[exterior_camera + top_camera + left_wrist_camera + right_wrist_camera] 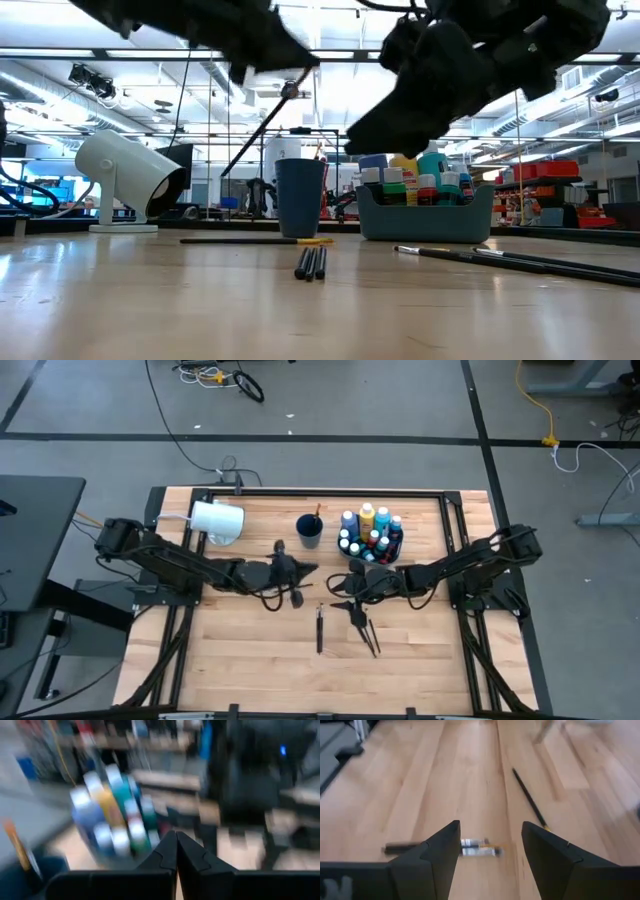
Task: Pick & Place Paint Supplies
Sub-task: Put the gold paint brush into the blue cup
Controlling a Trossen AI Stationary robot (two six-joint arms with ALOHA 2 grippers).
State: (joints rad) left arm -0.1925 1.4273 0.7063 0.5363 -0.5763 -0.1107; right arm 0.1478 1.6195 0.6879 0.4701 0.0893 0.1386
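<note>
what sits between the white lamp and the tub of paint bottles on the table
The dark blue cup with a brush in it stands between the white lamp and the tub of paint bottles, clearest in the high view.

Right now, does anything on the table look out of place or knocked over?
Several paintbrushes lie loose on the bare wood in front of the caddy of paint bottles, some side by side, while the blue cup holds only one brush. The white cylinder lies sideways on its stand. Nothing looks spilled or broken.

Wooden table [240,660], white cylinder [217,521], blue cup [309,531], bottle bin [371,556], loose paintbrushes [319,628]
</note>
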